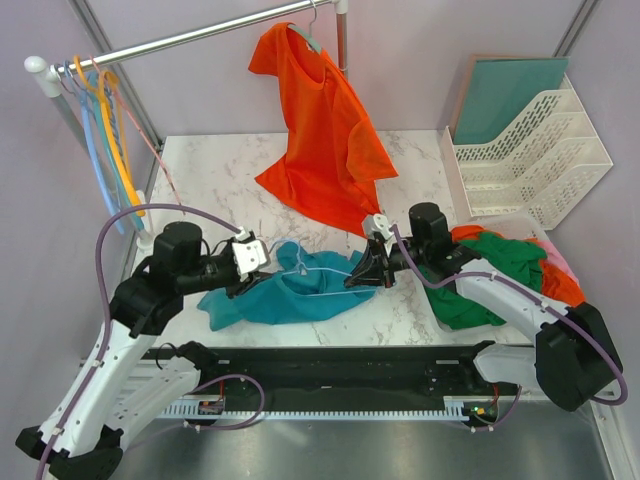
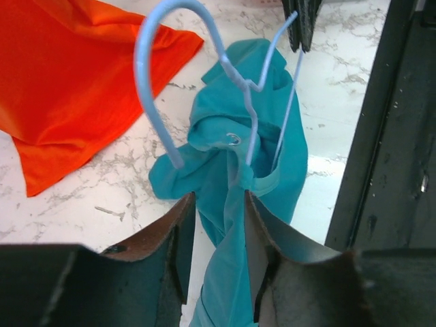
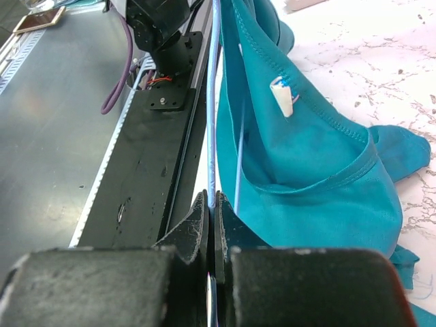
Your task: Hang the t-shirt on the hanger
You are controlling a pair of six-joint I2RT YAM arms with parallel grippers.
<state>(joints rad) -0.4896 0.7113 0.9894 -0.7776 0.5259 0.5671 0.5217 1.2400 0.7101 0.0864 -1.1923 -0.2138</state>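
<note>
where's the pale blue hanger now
The hanger sits centrally, threaded inside the t-shirt; left wrist view shows its hook near the left gripper, the right gripper pinches its wire.

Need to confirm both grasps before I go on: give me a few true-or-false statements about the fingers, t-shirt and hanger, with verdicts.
1. The right fingers are closed on the thin wire of the hanger. True.
2. The t-shirt hangs from the rail. False: it lies bunched on the table between the two arms; the orange t-shirt is what hangs from the rail.
3. Teal cloth of the t-shirt sits between the left fingers. True.
4. The hanger is hooked over the rail. False: its hook is free, low over the table.
</note>
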